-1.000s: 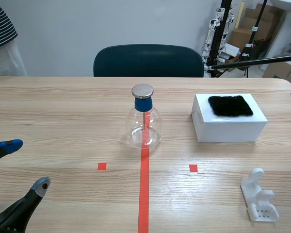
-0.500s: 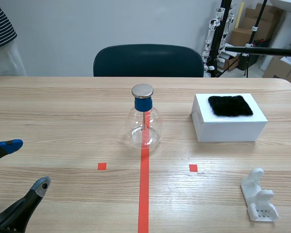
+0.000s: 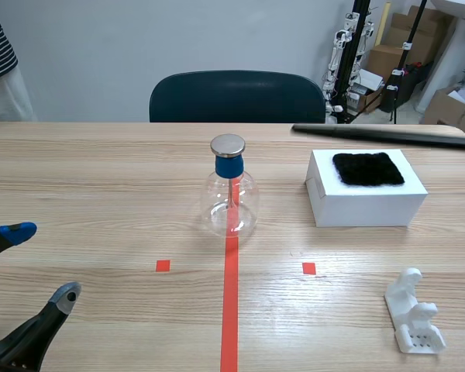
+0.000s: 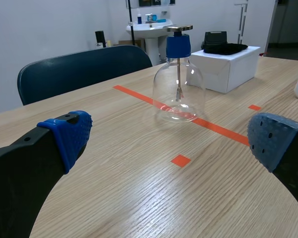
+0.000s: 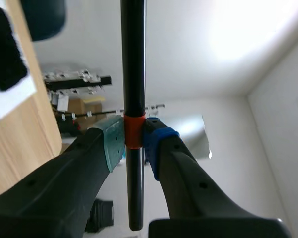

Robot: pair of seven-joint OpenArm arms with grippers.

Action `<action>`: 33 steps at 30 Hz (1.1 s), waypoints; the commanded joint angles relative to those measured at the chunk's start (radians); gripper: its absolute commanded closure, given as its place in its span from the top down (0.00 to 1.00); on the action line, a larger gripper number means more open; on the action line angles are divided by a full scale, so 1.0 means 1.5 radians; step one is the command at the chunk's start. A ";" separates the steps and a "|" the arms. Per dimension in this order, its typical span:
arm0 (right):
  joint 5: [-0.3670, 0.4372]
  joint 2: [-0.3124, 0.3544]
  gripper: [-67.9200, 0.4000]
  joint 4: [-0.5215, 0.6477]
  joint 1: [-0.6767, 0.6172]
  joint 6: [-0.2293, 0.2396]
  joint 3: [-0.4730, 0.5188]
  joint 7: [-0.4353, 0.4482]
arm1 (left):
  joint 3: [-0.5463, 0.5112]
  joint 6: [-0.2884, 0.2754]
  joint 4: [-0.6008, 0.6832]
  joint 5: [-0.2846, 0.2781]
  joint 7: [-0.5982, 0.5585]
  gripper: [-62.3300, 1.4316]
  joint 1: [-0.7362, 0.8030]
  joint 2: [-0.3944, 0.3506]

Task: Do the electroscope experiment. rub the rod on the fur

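Observation:
A long black rod reaches in from the right edge of the scene view and hangs just above and behind the black fur, which lies on a white box. In the right wrist view my right gripper is shut on the rod at its orange band; the fur shows off to one side. The right gripper itself is outside the scene view. My left gripper stands open low at the near left; its blue pads hold nothing. The glass electroscope flask with blue collar and metal cap stands mid-table.
A white plastic stand sits at the near right. A dark chair stands behind the table's far edge. A person in a striped top is at the far left. In the left wrist view the flask lies ahead of the fingers.
The rod has come down and swung leftward, from high at the right to level just above the fur box. The left arm has not moved.

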 commanded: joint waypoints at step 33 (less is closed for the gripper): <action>-0.332 -0.167 0.01 0.053 -0.131 -0.041 -0.009 0.053 | -0.002 0.004 0.009 -0.008 -0.034 1.00 0.000 -0.004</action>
